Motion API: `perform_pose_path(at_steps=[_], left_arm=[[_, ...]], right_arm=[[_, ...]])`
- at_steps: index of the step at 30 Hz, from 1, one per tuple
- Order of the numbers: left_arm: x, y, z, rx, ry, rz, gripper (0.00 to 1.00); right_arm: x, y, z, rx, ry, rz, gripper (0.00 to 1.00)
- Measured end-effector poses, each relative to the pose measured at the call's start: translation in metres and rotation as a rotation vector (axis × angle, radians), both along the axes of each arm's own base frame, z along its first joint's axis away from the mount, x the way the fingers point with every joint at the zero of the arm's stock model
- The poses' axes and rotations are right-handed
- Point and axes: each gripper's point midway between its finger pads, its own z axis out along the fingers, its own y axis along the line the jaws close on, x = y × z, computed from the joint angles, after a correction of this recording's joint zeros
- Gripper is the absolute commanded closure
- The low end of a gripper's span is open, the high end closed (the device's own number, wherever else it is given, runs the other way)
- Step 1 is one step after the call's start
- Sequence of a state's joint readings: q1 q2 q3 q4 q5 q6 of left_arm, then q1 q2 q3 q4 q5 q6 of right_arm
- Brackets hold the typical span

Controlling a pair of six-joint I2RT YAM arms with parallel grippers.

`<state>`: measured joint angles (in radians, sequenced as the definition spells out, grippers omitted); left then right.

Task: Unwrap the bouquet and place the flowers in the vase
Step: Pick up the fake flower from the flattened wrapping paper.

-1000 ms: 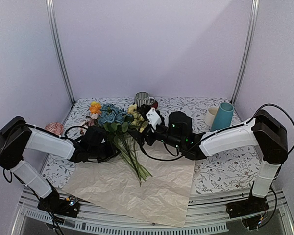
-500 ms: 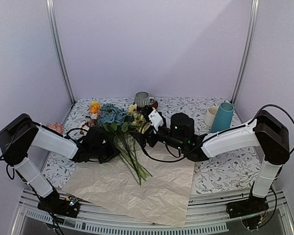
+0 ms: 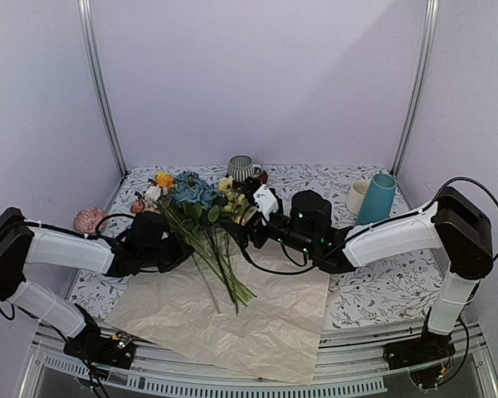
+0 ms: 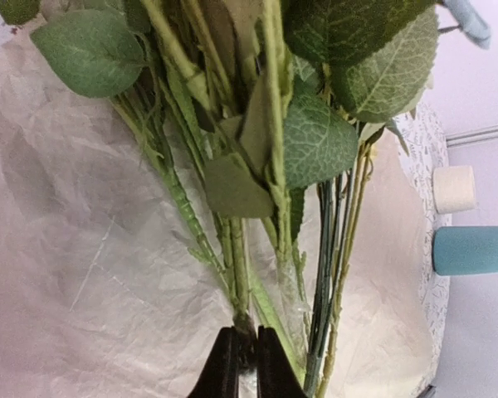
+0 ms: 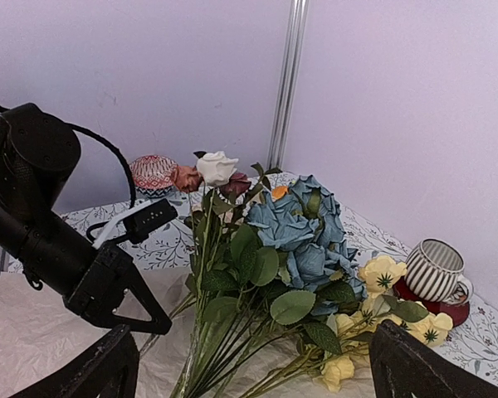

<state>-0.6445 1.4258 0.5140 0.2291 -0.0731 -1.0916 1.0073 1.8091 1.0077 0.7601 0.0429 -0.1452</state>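
The bouquet lies unwrapped: its peach paper [image 3: 232, 311] is spread flat on the table with the flowers [image 3: 197, 199] on top, stems fanning toward the front. My left gripper [image 4: 241, 358] is shut on a green stem [image 4: 236, 274] below the leaves; from above it sits at the left of the bunch [image 3: 176, 247]. My right gripper [image 5: 261, 377] stands wide open just right of the blue and yellow blooms [image 5: 311, 240], nothing between its fingers. The teal vase [image 3: 378, 197] stands upright at the back right, apart from both grippers.
A cream mug [image 3: 357, 197] stands right beside the vase. A striped grey cup [image 3: 242, 168] on a red saucer sits at the back, behind the blooms. A pink patterned ball [image 3: 90, 219] lies at the left edge. The right arm stretches across the paper's right side.
The left jaws have closed on a stem and the left arm has risen a little, shifting a few stems with pink and white heads within the bunch. The right gripper stays open.
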Motion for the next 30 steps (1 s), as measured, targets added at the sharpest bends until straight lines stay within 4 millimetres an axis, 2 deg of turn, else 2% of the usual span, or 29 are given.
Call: perform_pose_path(at_steps=[13, 30], left_arm=[[-0.02, 0.036, 0.028, 0.03, -0.065, 0.076, 0.95], [-0.04, 0.072, 0.093, 0.067, -0.262, 0.099, 0.97]], right_arm=[[-0.003, -0.005, 0.003, 0.005, -0.003, 0.0, 0.01], [-0.009, -0.015, 0.005, 0.023, 0.022, -0.002, 0.01]])
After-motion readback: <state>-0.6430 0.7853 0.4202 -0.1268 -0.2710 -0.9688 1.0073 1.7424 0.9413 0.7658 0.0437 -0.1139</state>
